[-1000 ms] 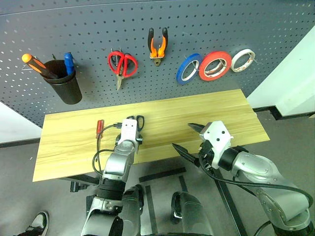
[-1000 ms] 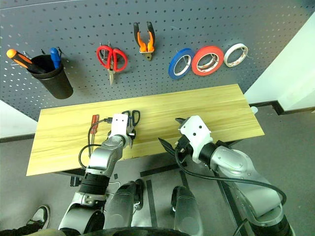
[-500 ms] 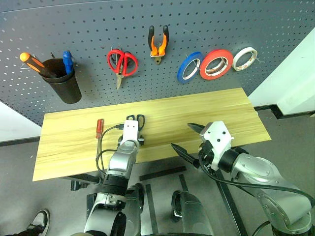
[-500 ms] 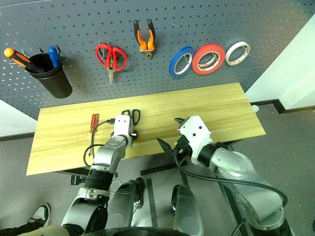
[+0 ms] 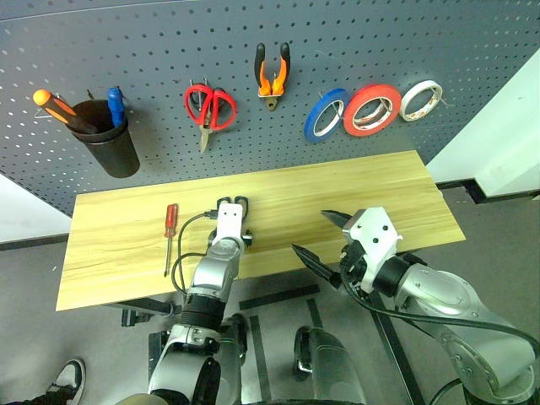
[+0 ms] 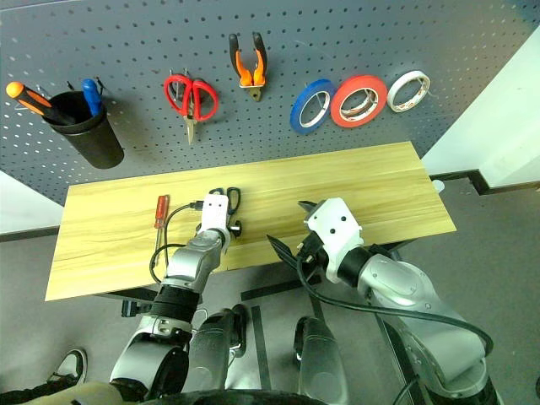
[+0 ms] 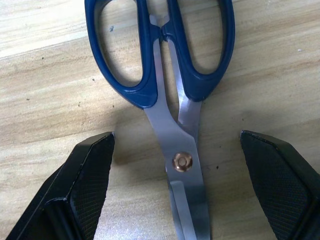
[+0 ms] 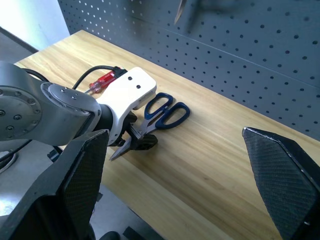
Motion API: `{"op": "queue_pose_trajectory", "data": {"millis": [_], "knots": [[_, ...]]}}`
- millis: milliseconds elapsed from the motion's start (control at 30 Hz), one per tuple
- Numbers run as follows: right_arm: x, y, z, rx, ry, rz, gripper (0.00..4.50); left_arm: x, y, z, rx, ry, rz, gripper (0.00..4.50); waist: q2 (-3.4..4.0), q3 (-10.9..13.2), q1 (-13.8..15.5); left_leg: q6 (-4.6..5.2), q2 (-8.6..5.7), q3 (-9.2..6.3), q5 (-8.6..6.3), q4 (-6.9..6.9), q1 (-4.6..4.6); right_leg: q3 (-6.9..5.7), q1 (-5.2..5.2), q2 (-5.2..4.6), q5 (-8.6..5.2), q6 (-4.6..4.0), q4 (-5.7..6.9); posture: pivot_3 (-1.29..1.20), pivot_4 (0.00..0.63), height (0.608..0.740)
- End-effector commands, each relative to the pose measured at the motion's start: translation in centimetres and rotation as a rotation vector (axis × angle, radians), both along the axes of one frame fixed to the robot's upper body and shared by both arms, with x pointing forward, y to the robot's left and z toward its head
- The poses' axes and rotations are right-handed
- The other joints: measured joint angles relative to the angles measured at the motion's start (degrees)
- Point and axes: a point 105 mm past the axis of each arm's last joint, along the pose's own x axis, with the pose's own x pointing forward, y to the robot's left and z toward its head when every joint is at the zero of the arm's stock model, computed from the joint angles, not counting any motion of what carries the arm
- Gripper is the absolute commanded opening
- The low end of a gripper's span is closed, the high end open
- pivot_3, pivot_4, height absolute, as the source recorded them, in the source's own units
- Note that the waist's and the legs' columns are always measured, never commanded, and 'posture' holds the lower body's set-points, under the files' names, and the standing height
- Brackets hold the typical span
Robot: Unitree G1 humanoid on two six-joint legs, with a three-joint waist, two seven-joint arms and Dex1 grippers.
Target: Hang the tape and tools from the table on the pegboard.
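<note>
Here the left gripper (image 7: 180, 190), jaws apart, straddles the blue-handled scissors (image 7: 170, 85) lying flat on the table (image 5: 354, 190), seemingly to pinch the blades; right gripper (image 5: 325, 240) waits open nearby.

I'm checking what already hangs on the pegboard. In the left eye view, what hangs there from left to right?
Black cup holding screwdrivers → red-handled scissors → orange-and-black pliers → blue tape roll → red tape roll → white tape roll.
</note>
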Motion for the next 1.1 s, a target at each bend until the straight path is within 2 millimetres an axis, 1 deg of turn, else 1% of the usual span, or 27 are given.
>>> {"op": "queue_pose_trajectory", "data": {"millis": [33, 133, 300, 333, 433, 467, 600, 733, 833, 900, 933, 967, 1100], "knots": [[-0.6, 0.5, 1.2, 0.023, -0.046, 0.022, 4.46, -0.7, 0.2, -1.7, 0.010, 0.060, 0.007, 4.17, 0.00, 0.00, 0.01, 0.00, 0.00, 0.00, 0.00, 0.00, 0.00, 0.00, 0.00, -0.03, 0.00, 0.00, 0.00, -0.02, 0.320, 0.740], [-0.6, 0.5, 1.2, 0.024, -0.046, 0.020, 4.50, -0.7, 0.3, -1.8, 0.010, 0.065, 0.012, 3.57, 0.00, 0.00, 0.00, 0.00, 0.00, -0.01, 0.00, -0.01, 0.00, -0.01, 0.00, -0.06, 0.00, 0.00, -0.01, -0.02, 0.320, 0.740], [-0.5, 0.5, 1.2, 0.022, -0.048, 0.014, 4.50, -0.7, 0.5, -1.9, 0.010, 0.076, 0.025, 1.92, 0.01, 0.01, -0.13, 0.00, 0.00, 0.00, -0.01, -0.03, -0.01, -0.02, 0.00, -0.08, 0.00, 0.00, -0.07, -0.02, 0.320, 0.740], [-0.5, 0.5, 1.2, 0.022, -0.049, 0.013, 4.50, -0.8, 0.4, -1.9, 0.006, 0.076, 0.024, 1.53, 0.02, 0.01, -0.14, 0.00, 0.00, 0.00, -0.01, -0.05, -0.01, -0.02, -0.01, -0.07, 0.00, 0.00, -0.07, -0.02, 0.321, 0.740], [-0.4, 0.4, 1.2, 0.023, -0.052, 0.008, 4.50, -0.8, 0.4, -1.9, 0.002, 0.080, 0.021, 0.70, 0.04, 0.02, -0.09, 0.00, 0.00, -0.01, -0.01, -0.09, -0.01, -0.02, -0.02, -0.07, 0.00, 0.00, -0.10, -0.02, 0.321, 0.740], [-0.4, 0.4, 1.3, 0.022, -0.052, 0.007, 4.50, -0.8, 0.4, -1.9, 0.002, 0.080, 0.022, 0.63, 0.04, 0.03, -0.08, 0.00, 0.00, -0.01, -0.01, -0.09, -0.01, -0.02, -0.02, -0.07, 0.00, 0.00, -0.10, -0.02, 0.322, 0.740], [-0.2, 0.4, 1.2, 0.020, -0.053, 0.004, 4.50, -0.9, 0.4, -1.9, 0.006, 0.080, 0.016, 0.63, 0.04, 0.03, -0.08, 0.00, 0.00, 0.00, -0.01, -0.09, -0.02, -0.02, -0.01, -0.09, 0.00, 0.00, -0.14, -0.02, 0.322, 0.740], [-0.1, 0.4, 1.1, 0.016, -0.054, 0.001, 4.50, -0.9, -0.1, -1.4, 0.002, 0.051, -0.013, 0.62, 0.05, 0.04, -0.07, 0.00, 0.00, 0.00, -0.01, -0.10, -0.02, -0.02, -0.02, -0.10, -0.01, -0.01, -0.15, -0.01, 0.320, 0.740], [-0.1, 0.4, 1.0, 0.012, -0.054, -0.001, 4.50, -0.9, -0.8, -0.4, 0.000, -0.002, -0.058, 0.62, 0.09, 0.07, -0.11, 0.00, 0.00, 0.00, -0.02, -0.15, -0.05, -0.02, -0.05, -0.10, -0.01, -0.01, -0.20, -0.01, 0.318, 0.740], [-0.1, 0.4, 1.3, 0.025, -0.058, 0.006, 4.50, -1.1, -2.0, 1.1, -0.040, -0.082, -0.125, 0.60, 0.11, 0.09, -0.06, 0.02, -0.01, 0.00, -0.03, -0.18, -0.15, -0.03, -0.13, -0.11, 0.00, 0.00, -0.23, -0.01, 0.316, 0.740], [-0.2, 0.5, 1.6, 0.051, -0.059, 0.018, 4.50, -1.1, -2.3, 2.0, -0.025, -0.128, -0.155, 0.59, 0.10, 0.10, -0.06, 0.02, -0.01, 0.01, -0.03, -0.19, -0.17, -0.03, -0.15, -0.11, 0.00, 0.00, -0.24, -0.01, 0.315, 0.740], [-0.3, 0.6, 1.9, 0.069, -0.061, 0.027, 4.50, -1.2, -2.5, 2.6, -0.011, -0.167, -0.177, 0.59, 0.11, 0.15, -0.05, 0.04, -0.02, 0.01, -0.04, -0.20, -0.20, -0.03, -0.18, -0.12, 0.00, 0.00, -0.25, -0.01, 0.315, 0.740], [-0.7, 0.7, 2.2, 0.088, -0.055, 0.060, 4.50, -1.5, -2.3, 3.6, 0.029, -0.235, -0.202, 0.58, 0.14, 0.32, 0.05, 0.05, -0.09, -0.02, -0.04, -0.24, -0.27, -0.06, -0.22, -0.20, 0.00, 0.00, -0.25, -0.01, 0.314, 0.740]]}}
